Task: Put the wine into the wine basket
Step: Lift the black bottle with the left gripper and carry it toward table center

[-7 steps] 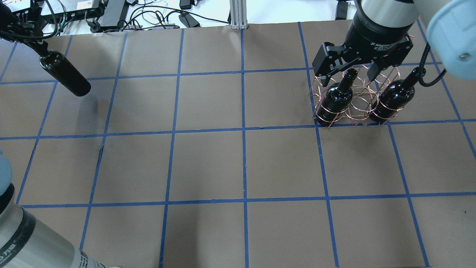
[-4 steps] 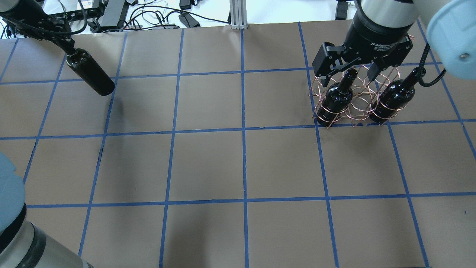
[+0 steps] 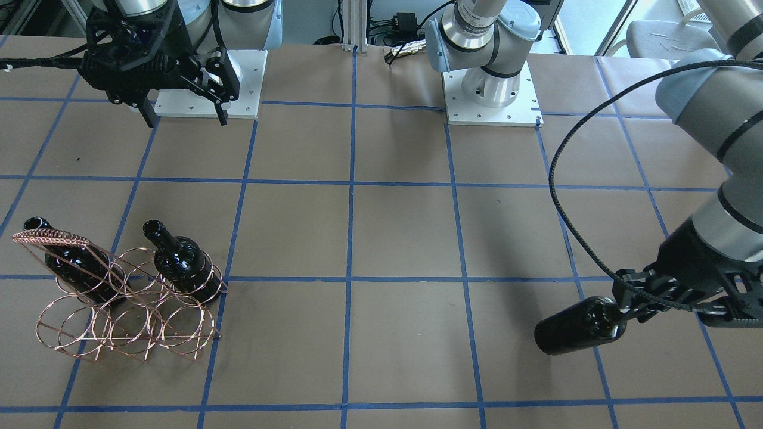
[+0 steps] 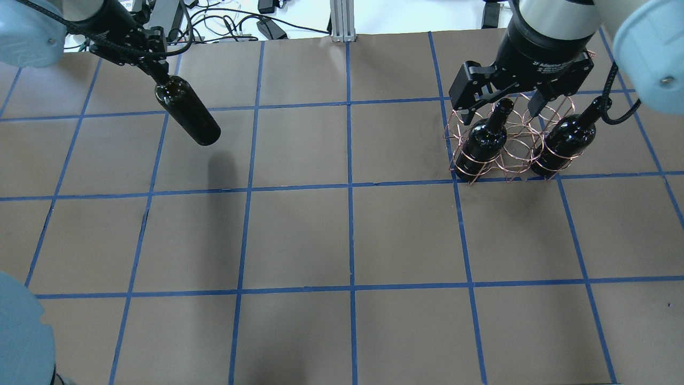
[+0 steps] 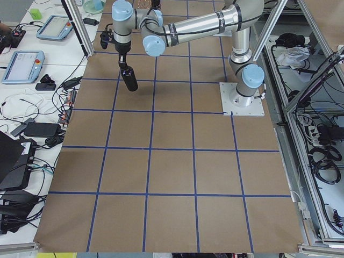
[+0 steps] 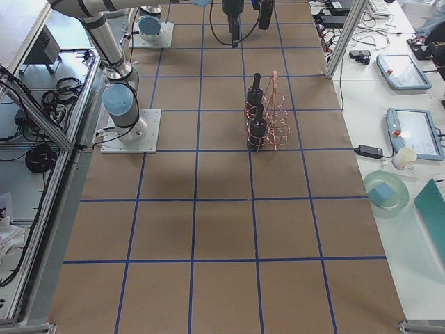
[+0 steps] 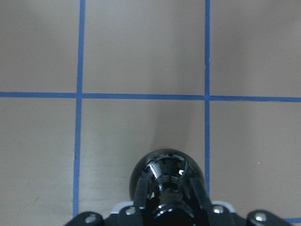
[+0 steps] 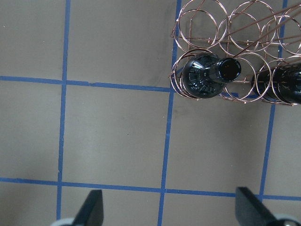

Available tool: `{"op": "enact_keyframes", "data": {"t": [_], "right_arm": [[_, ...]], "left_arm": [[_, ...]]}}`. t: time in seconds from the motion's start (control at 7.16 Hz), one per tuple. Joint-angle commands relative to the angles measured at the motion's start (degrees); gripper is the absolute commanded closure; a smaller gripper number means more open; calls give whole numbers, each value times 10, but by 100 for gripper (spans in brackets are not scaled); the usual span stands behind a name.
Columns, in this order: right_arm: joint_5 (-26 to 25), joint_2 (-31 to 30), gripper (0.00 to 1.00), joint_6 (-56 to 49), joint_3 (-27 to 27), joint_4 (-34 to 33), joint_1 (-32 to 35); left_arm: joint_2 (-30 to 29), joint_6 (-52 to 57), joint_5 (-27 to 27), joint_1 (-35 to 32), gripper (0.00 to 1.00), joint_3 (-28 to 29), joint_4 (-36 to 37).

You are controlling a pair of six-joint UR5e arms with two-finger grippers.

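Note:
My left gripper is shut on the neck of a glossy black wine bottle and holds it off the table at the far left, body hanging down; it also shows in the front view and the left wrist view. The copper wire wine basket stands at the far right. Two black bottles stand in the end rings of its row nearer the robot; the ring between them is empty. My right gripper hangs open and empty above the basket's near side.
Cables and power bricks lie beyond the table's far edge, beside an aluminium post. The arm bases stand on white plates on the robot's side. A black cable loops off the left arm. Brown paper with blue tape lines covers the table.
My left gripper has carried the bottle to the right, toward the table's middle. The right gripper and the basket have not moved.

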Motion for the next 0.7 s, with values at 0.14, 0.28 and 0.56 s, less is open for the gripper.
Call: {"op": "enact_keyframes", "data": {"t": [0.14, 0.28, 0.56], "right_arm": [[-1, 0, 0, 0, 0, -1, 0], [-1, 0, 0, 0, 0, 0, 0], [-1, 0, 0, 0, 0, -1, 0]], "left_arm": [[46, -83, 48, -84, 100, -64, 8], [56, -96, 71, -106, 100, -86, 26], [78, -136, 71, -134, 100, -122, 29]]}}
